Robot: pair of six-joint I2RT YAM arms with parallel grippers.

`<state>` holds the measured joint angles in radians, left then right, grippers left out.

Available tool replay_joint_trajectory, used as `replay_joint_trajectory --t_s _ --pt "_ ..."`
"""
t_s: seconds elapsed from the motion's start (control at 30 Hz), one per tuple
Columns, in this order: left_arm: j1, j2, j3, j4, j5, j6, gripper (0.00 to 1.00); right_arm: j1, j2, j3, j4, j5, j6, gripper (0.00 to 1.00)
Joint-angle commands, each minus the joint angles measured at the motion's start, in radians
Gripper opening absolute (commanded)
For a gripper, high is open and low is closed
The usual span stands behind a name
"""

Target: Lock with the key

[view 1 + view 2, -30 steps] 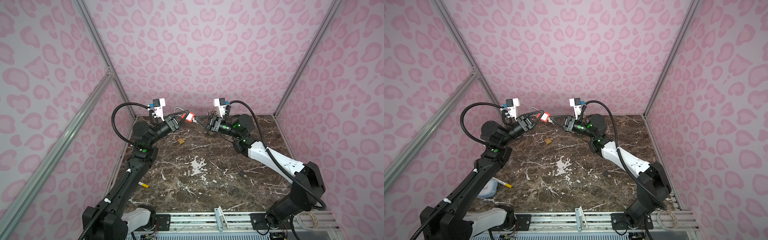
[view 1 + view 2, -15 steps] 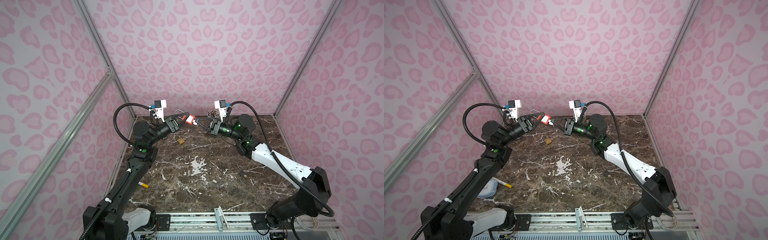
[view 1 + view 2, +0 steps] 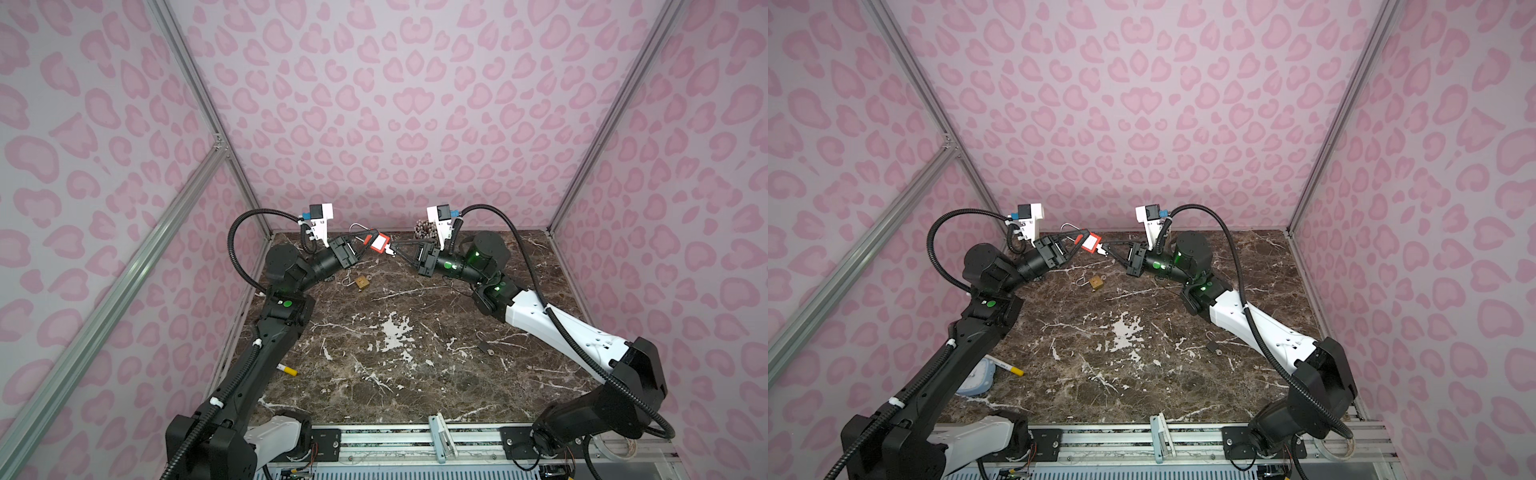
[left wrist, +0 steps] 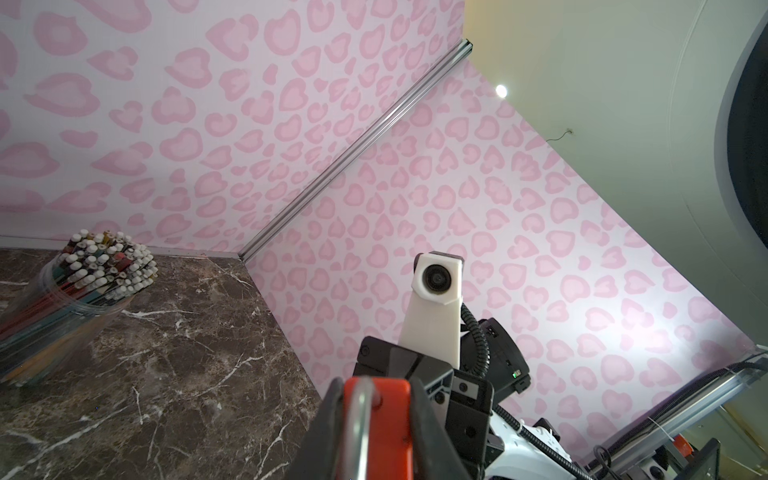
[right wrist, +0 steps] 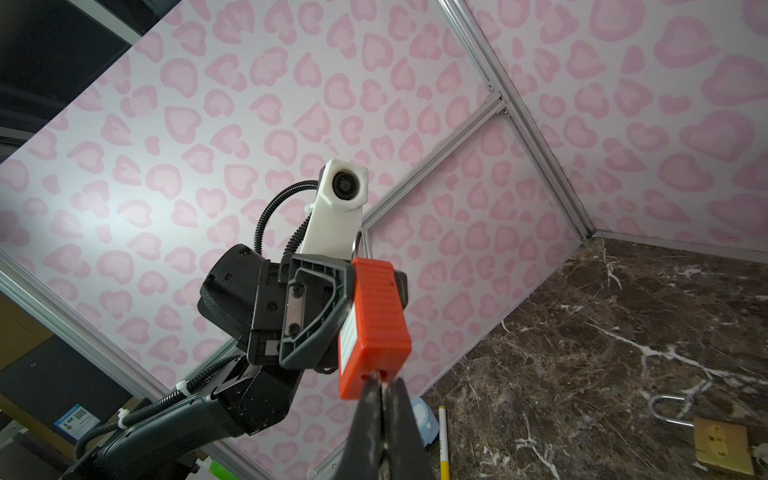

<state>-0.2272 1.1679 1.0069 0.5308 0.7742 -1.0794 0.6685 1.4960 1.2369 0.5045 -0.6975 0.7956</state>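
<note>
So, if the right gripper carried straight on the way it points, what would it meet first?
The red padlock: the right gripper, shut on the key, already has its tips at that padlock's bottom face.

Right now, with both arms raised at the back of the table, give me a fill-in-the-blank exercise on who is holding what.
The red padlock is clamped, off the table, in the jaws of the ____ arm.
The key, at the padlock's end away from the shackle, is pinched in the jaws of the ____ arm.
The brass padlock lies on the table, touched by ____ gripper.
Missing words: left; right; neither.
</note>
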Motion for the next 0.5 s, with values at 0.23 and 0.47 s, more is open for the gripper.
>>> replay_joint_trajectory --t_s 0.23,0.47 --pt "0.022 -0.032 -0.012 0.107 -0.154 0.018 0.08 -0.01 -0.001 -0.029 0.024 -0.03 0.036 0.0" --pt "0.038 -0.035 -0.002 0.089 -0.143 0.024 0.07 -0.025 -0.019 -0.044 -0.005 -0.041 0.028 0.0"
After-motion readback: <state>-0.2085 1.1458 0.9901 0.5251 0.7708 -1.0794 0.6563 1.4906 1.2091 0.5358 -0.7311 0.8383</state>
